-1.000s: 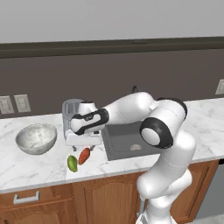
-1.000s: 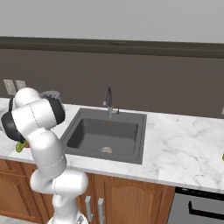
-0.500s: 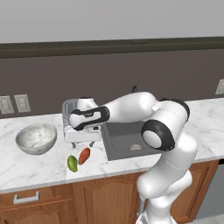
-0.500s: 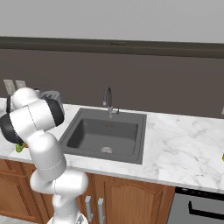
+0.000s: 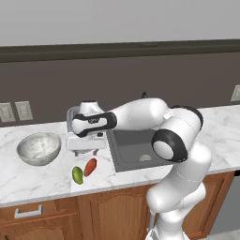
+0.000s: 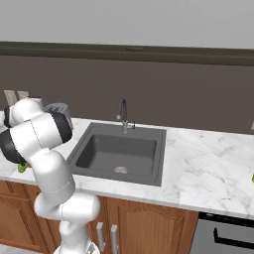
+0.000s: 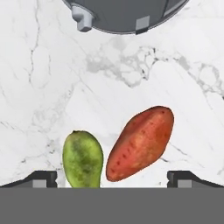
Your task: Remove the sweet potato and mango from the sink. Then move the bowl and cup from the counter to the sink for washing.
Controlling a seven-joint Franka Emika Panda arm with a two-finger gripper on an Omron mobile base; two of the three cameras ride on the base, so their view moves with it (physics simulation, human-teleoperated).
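Already the sweet potato [image 5: 90,167] and the mango [image 5: 77,175] lie side by side on the marble table [image 5: 28,176], just left of the sink [image 6: 119,154], probably set there to free the basin for washing. The hand [image 5: 86,151] hangs above them with its jaws wide apart, holding nothing. The bowl [image 5: 39,148] waits further left, likely the next thing to fetch; behind the hand stands a grey toaster [image 7: 124,15].

A grey toaster [image 7: 124,15] sits on the white marble counter [image 7: 39,87] just beyond the hand, wall outlets [image 5: 15,111] farther off.
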